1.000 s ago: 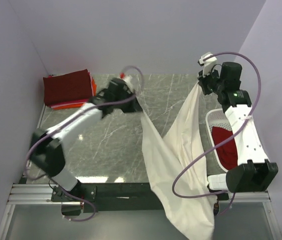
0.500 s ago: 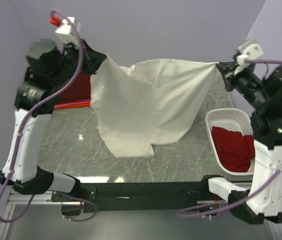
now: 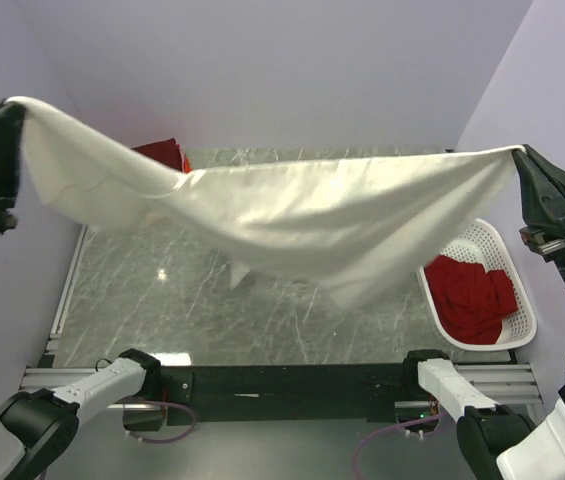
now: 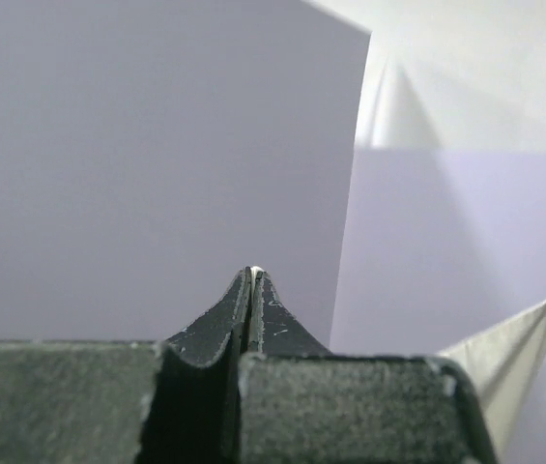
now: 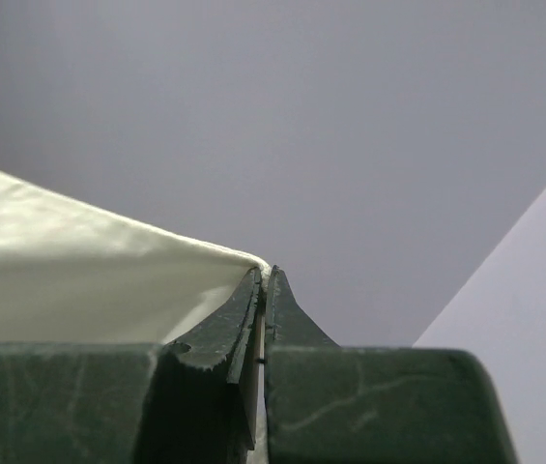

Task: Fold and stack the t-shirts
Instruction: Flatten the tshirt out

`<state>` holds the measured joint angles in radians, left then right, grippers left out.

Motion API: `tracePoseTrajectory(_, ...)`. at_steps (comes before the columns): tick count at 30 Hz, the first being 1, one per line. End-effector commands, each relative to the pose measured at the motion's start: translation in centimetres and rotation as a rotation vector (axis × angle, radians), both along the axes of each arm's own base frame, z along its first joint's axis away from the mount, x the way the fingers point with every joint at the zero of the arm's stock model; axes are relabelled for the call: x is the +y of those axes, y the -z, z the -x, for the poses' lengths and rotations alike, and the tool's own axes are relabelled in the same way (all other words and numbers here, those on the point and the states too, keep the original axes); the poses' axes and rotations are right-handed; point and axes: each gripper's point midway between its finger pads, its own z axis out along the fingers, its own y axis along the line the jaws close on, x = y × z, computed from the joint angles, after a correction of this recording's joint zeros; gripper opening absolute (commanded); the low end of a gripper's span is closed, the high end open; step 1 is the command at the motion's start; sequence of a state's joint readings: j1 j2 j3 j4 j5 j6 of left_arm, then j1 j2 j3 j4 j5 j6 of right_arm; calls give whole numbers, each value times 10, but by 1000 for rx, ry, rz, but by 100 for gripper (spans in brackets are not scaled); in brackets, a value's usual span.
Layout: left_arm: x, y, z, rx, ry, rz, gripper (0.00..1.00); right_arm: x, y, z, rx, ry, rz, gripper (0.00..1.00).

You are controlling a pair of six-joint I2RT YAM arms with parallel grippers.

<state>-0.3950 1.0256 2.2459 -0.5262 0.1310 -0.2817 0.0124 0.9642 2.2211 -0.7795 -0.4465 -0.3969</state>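
Observation:
The cream-white t-shirt (image 3: 292, 215) hangs stretched wide across the table, high in the air, sagging in the middle. My left gripper (image 3: 14, 108) is shut on its left corner at the far left; in the left wrist view the gripper (image 4: 252, 273) pinches a sliver of cloth, and more of the shirt (image 4: 504, 353) shows at lower right. My right gripper (image 3: 518, 152) is shut on the right corner; in the right wrist view the gripper (image 5: 264, 271) pinches the shirt (image 5: 70, 280). A dark maroon folded shirt (image 3: 162, 153) peeks out at the back left. A red shirt (image 3: 470, 295) lies in the basket.
A white lattice basket (image 3: 525, 325) stands at the right edge of the marble table (image 3: 162, 300). Purple walls close in at the back and both sides. The stretched shirt hides much of the table's far part.
Both arms have lifted higher and spread further apart, pulling the cream-white shirt from a hanging drape into a wide, near-level span above the table.

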Motion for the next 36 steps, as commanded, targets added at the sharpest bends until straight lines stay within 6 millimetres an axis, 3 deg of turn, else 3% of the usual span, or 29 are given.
tracePoseTrajectory(1,9,-22,4,-91,-38,49,1,-10,-6,-14,2,54,-43,0)
tracePoseTrajectory(3,12,-22,4,-100,-58,50,0,-14,-1,-28,25,75,-45,0)
tracePoseTrajectory(6,12,-11,-17,-51,-105,33,1,-15,14,-56,75,84,-45,0)
tracePoseTrajectory(7,8,3,-36,-4,-123,20,1,-14,17,-63,81,77,-42,0)
tracePoseTrajectory(8,8,10,-41,12,-134,14,0,-12,35,-82,135,72,-39,0)
tracePoseTrajectory(9,7,16,-49,23,-148,12,1,-12,39,-92,141,71,-39,0)
tracePoseTrajectory(10,3,43,-77,101,-182,-6,0,-10,49,-102,165,59,-36,0)
tracePoseTrajectory(12,4,68,-97,156,-228,-18,0,-8,88,-135,264,49,-27,0)
tracePoseTrajectory(13,-3,100,-123,225,-250,-46,0,-5,97,-146,277,37,-24,0)
tracePoseTrajectory(14,2,116,-136,263,-296,-39,0,-1,130,-165,355,14,-9,0)
tracePoseTrajectory(15,0,132,-147,293,-312,-42,0,1,148,-180,396,6,-5,0)
tracePoseTrajectory(16,-6,172,-171,369,-333,-78,0,1,159,-193,409,2,-1,0)
tracePoseTrajectory(17,-7,183,-183,382,-347,-68,0,3,193,-209,478,-8,11,0)
tracePoseTrajectory(18,-6,201,-197,415,-363,-68,0,4,209,-228,503,-11,13,0)
tracePoseTrajectory(19,-10,234,-216,478,-367,-92,0,4,226,-240,533,-14,15,0)
tracePoseTrajectory(20,-17,252,-235,512,-343,-90,0,6,257,-261,591,-25,19,0)
tracePoseTrajectory(22,-4,292,-267,591,-376,-87,0,8,286,-283,648,-36,21,0)
tracePoseTrajectory(23,-4,311,-292,620,-365,-73,0,10,317,-302,718,-43,20,0)
tracePoseTrajectory(24,-2,326,-305,649,-359,-78,0,11,328,-314,731,-49,20,0)
tracePoseTrajectory(25,12,357,-333,721,-386,-85,0,10,334,-326,745,-48,15,0)
tracePoseTrajectory(26,17,367,-348,744,-387,-74,0,12,364,-346,812,-55,15,0)
tracePoseTrajectory(27,25,381,-362,779,-400,-70,0,13,377,-357,843,-57,15,0)
tracePoseTrajectory(28,36,402,-385,826,-405,-69,0,14,374,-371,838,-56,15,0)
tracePoseTrajectory(29,42,411,-396,850,-405,-52,0,13,405,-388,906,-50,12,0)
tracePoseTrajectory(30,47,418,-406,862,-405,-45,0,14,416,-398,930,-44,13,0)
tracePoseTrajectory(31,54,414,-416,854,-416,-35,0,11,411,-412,914,-17,13,0)
tracePoseTrajectory(32,51,433,-429,891,-402,-44,0,10,434,-424,957,0,14,0)
tracePoseTrajectory(34,47,440,-446,902,-379,-60,1,6,435,-442,944,50,9,0)
tracePoseTrajectory(36,46,440,-454,902,-371,-74,0,1,451,-456,965,89,6,0)
